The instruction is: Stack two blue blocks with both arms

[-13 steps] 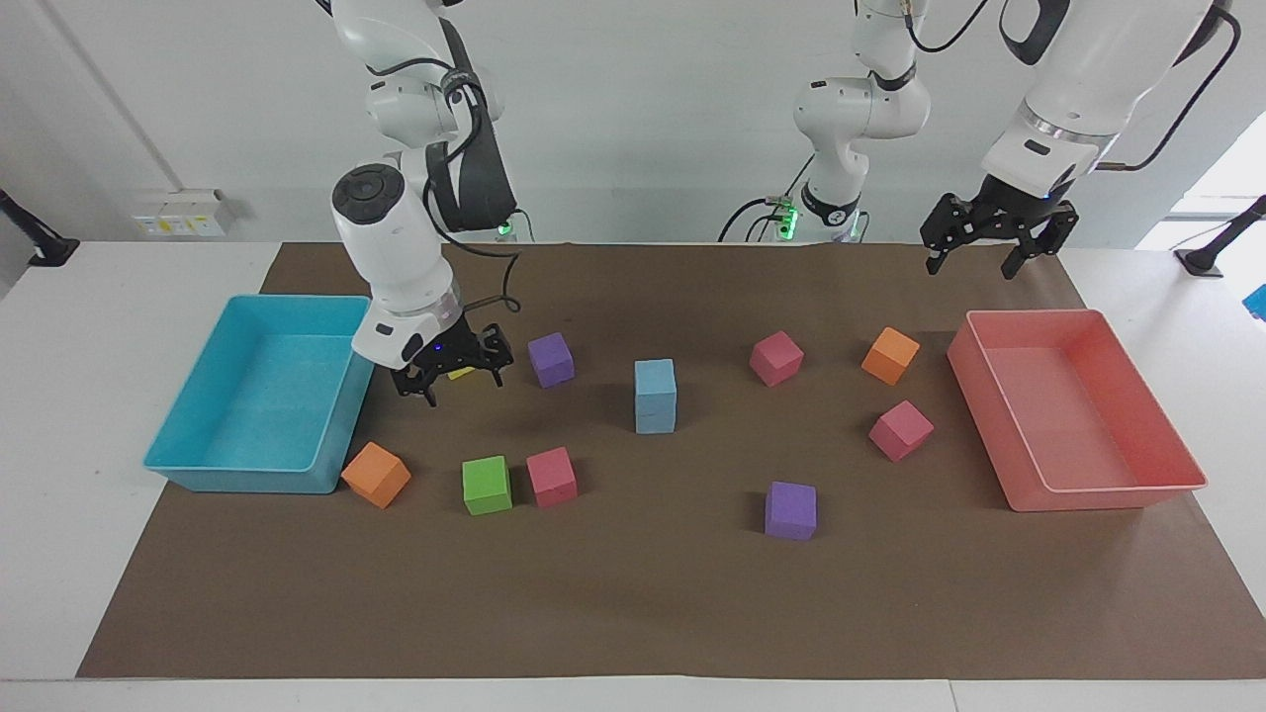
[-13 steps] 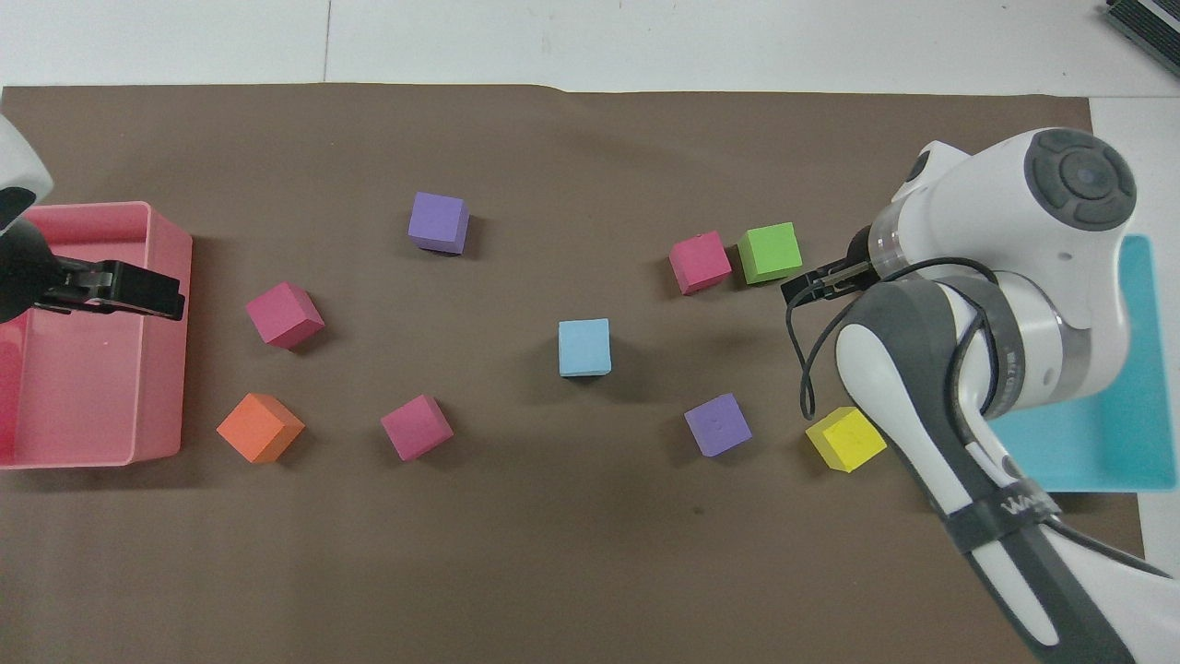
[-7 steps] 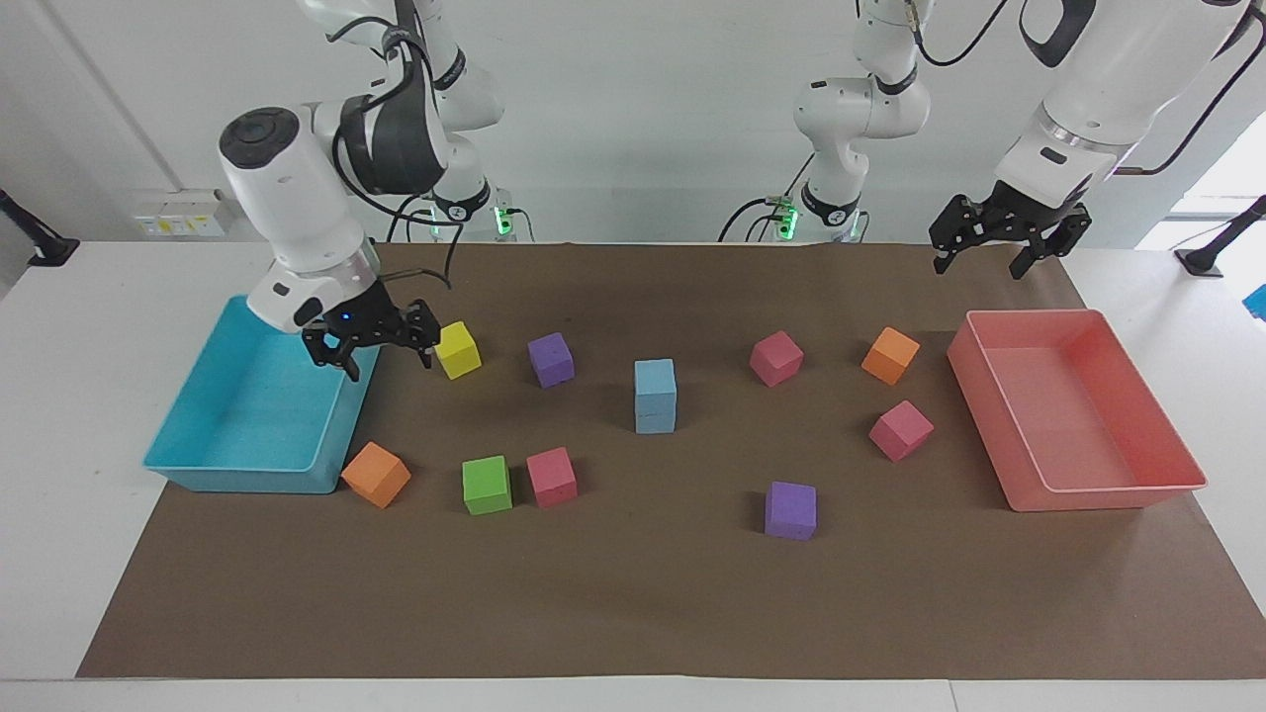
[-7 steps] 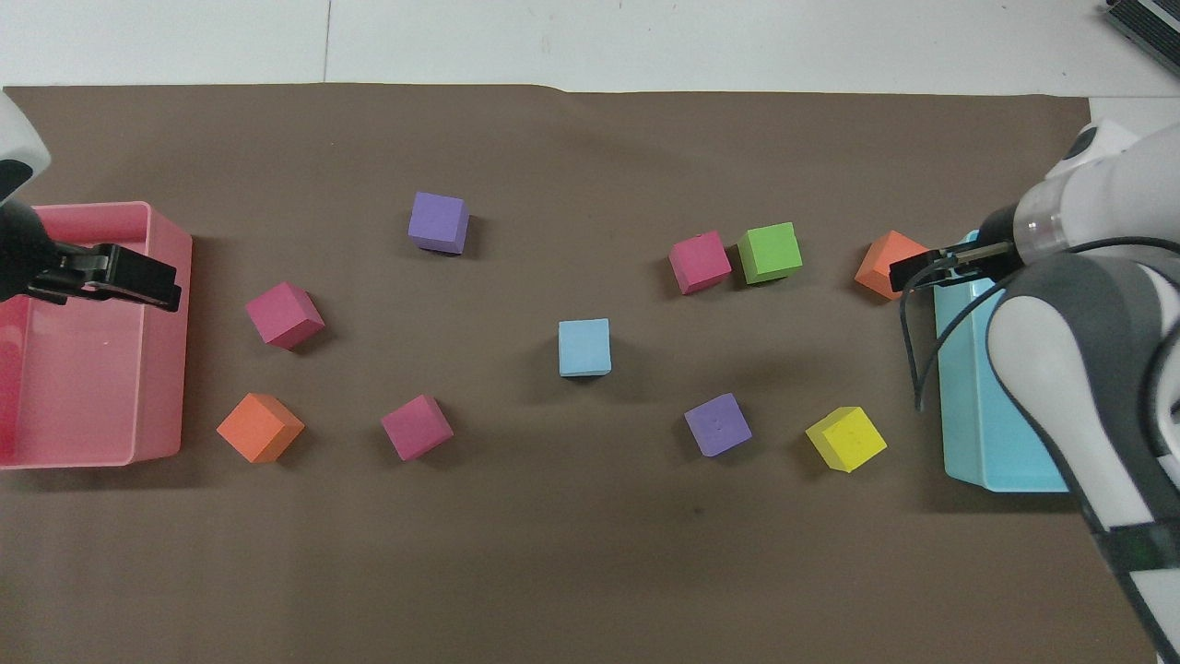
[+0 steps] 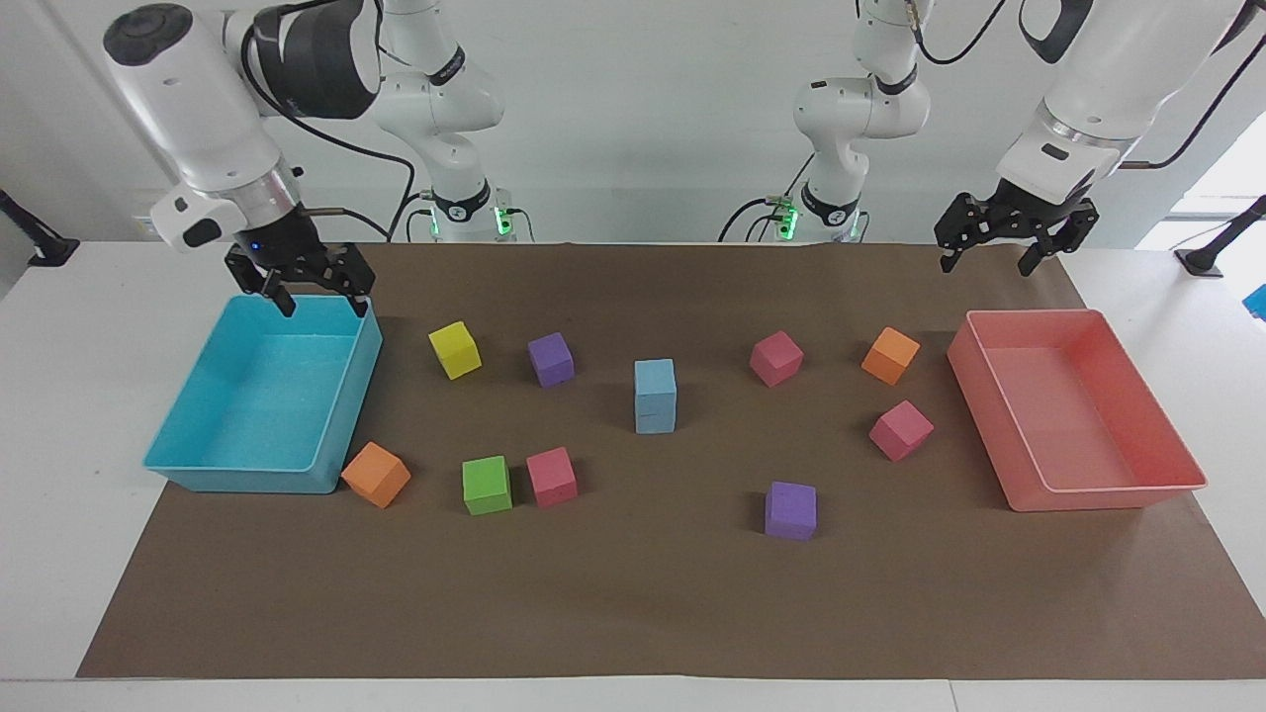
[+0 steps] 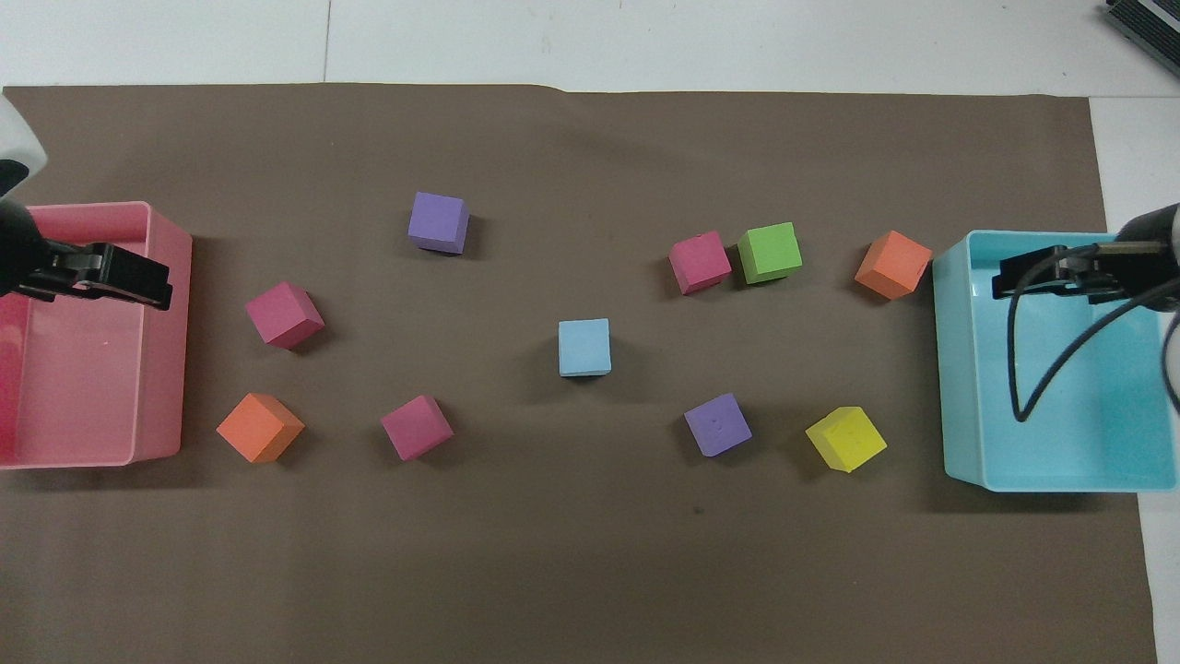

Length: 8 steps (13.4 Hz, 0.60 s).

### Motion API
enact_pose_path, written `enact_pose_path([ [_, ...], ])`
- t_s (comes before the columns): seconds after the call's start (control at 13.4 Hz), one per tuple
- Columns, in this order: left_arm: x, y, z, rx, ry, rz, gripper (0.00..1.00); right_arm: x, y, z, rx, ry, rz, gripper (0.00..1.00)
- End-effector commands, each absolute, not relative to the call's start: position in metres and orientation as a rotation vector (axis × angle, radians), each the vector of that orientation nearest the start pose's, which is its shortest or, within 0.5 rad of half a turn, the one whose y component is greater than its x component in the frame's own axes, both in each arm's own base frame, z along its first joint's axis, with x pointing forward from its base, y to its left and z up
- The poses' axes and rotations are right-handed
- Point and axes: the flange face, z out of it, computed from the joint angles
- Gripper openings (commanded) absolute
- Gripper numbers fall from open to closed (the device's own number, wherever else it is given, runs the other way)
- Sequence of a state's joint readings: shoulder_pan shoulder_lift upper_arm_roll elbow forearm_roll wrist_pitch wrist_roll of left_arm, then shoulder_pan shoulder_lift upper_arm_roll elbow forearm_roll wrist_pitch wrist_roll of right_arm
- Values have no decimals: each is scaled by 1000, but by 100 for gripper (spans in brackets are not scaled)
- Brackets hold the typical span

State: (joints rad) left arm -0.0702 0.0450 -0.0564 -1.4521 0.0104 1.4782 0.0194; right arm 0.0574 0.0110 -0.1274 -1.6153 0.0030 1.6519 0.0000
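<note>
Two blue blocks point(image 5: 655, 396) stand stacked mid-mat, well apart from the empty, spread right gripper point(image 5: 301, 289) and left gripper point(image 5: 1016, 244).

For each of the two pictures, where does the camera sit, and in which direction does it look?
Facing view: high, across the table, looking at the robots; both arms show, right gripper over the turquoise tray, left gripper raised.
Overhead view: above the robots' end, looking steeply down; only the grippers show.
Shared: the stacked blue blocks, mid-table.
</note>
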Motion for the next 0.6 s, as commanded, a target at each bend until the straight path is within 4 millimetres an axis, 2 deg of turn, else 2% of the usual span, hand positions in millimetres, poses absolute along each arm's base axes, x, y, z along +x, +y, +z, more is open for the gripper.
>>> enact_pose_path([
  [0.0, 557, -65, 651, -3107, 356, 28, 100, 556, -40, 631, -3180, 136, 16, 100],
  [0.15, 550, -63, 648, -3105, 374, 53, 100, 542, -28, 642, -3186, 101, -4, 100],
  [0.3, 545, -63, 644, -3107, 341, 62, 100, 540, -30, 640, -3178, 102, -6, 100],
  [0.52, 545, -63, 643, -3111, 331, 60, 100, 531, -27, 649, -3175, 97, 47, 100],
])
